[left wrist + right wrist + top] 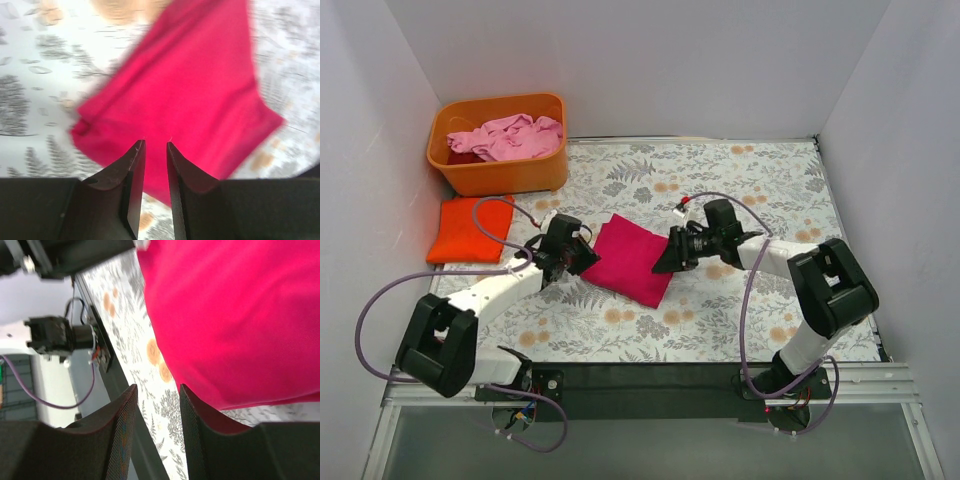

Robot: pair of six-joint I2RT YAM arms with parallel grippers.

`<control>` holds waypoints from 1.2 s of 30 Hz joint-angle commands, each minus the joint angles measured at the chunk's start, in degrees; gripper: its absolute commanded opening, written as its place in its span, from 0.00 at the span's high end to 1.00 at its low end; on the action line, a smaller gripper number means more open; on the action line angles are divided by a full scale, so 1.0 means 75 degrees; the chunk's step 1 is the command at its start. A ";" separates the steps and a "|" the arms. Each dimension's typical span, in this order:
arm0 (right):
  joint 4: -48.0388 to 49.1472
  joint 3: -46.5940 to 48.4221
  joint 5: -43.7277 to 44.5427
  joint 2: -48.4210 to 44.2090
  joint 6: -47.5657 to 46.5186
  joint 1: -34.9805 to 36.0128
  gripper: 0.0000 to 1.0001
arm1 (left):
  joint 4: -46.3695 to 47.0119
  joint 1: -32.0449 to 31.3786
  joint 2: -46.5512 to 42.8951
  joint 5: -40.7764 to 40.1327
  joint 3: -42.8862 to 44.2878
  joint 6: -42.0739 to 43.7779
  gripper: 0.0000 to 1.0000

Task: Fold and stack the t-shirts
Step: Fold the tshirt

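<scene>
The magenta-red t-shirt (pixel 630 258) lies folded into a rectangle in the middle of the floral table; it also shows in the left wrist view (pixel 190 90) and the right wrist view (pixel 235 315). My left gripper (pixel 584 260) (pixel 155 142) is at its left edge, open a little, with nothing between the fingers. My right gripper (pixel 666 262) (pixel 157 387) is at its right edge, open and empty, just off the cloth. The orange t-shirt (pixel 468 230) lies folded at the far left. The pale pink t-shirt (pixel 510 135) is crumpled in the tub over the dark red one (pixel 465 157).
The orange plastic tub (pixel 505 175) stands at the back left corner, just behind the orange t-shirt. White walls close in the table on the left, back and right. A black rail (pixel 670 385) runs along the near edge by the arm bases.
</scene>
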 commanded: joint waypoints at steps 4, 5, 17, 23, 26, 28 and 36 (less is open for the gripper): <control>0.0127 0.0789 -0.0269 0.0024 -0.0310 -0.1139 0.61 | 0.0154 -0.0887 -0.0393 0.0433 0.0885 0.0235 0.76; 0.0127 0.0883 -0.0269 0.0141 -0.0357 -0.1188 0.60 | 0.0213 -0.1038 -0.0300 0.0550 0.0955 0.0224 0.76; 0.0490 0.1247 0.0152 0.2181 -0.0626 -0.1680 0.61 | 0.0998 -0.1333 0.1188 0.0305 -0.0449 -0.1392 0.89; 0.0455 0.1480 0.0468 0.2591 -0.0919 -0.1844 0.61 | 0.1396 -0.1344 0.1751 0.0539 -0.0627 -0.2131 0.89; 0.0210 0.1831 0.0644 0.2534 -0.1048 -0.1903 0.61 | 0.1758 -0.1368 0.1787 0.0761 -0.0439 -0.2483 0.85; -0.0048 0.1985 0.0715 0.2370 -0.1142 -0.1914 0.61 | 0.1877 -0.1508 0.1671 0.1020 -0.0346 -0.2705 0.82; -0.0131 0.1634 0.0621 0.0554 -0.0662 -0.1681 0.60 | 0.1411 -0.1673 -0.0016 -0.0592 -0.0357 -0.2343 0.67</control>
